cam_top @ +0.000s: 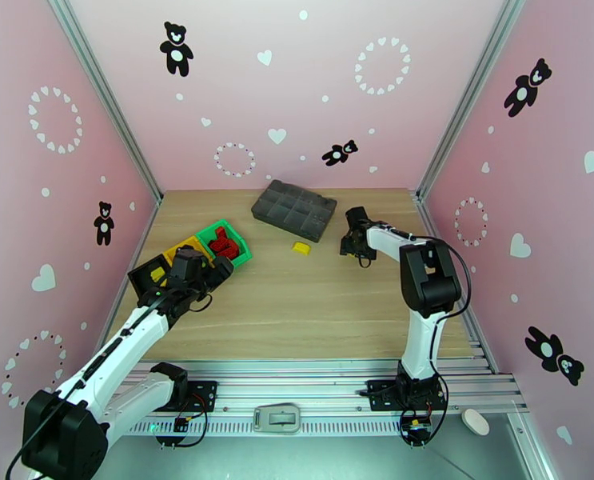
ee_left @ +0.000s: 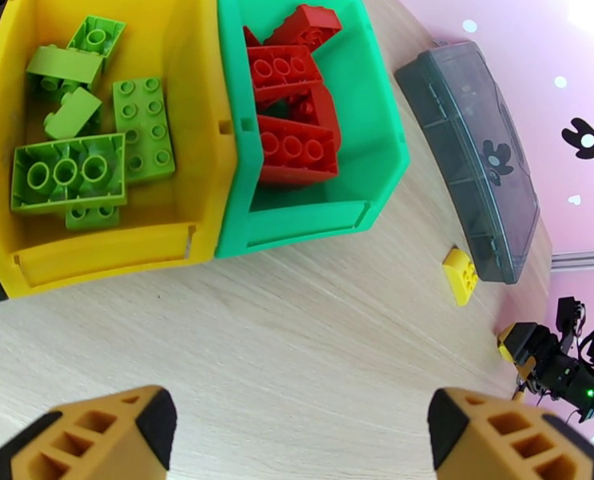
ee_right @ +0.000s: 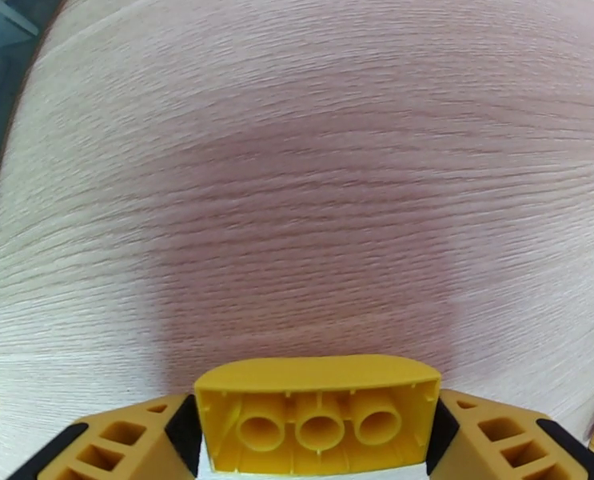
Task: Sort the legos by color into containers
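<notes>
My right gripper (ee_right: 316, 430) is low over the wood and shut on a yellow lego (ee_right: 316, 410), hollow underside toward the camera, a finger (ee_right: 121, 442) pressed against each end. From above, that gripper (cam_top: 352, 248) sits right of a loose yellow lego (cam_top: 300, 248). The yellow container (ee_left: 97, 250) holds light green legos (ee_left: 69, 174). The green container (ee_left: 312, 222) holds red legos (ee_left: 297, 150). A black container (cam_top: 153, 275) stands left of them. My left gripper (ee_left: 297, 442) hovers open over bare table just in front of the containers.
A dark grey compartment tray (cam_top: 294, 210) lies at the back centre, close behind the loose yellow lego (ee_left: 460, 274). Pink walls enclose the table on three sides. Open wood stretches between the two arms.
</notes>
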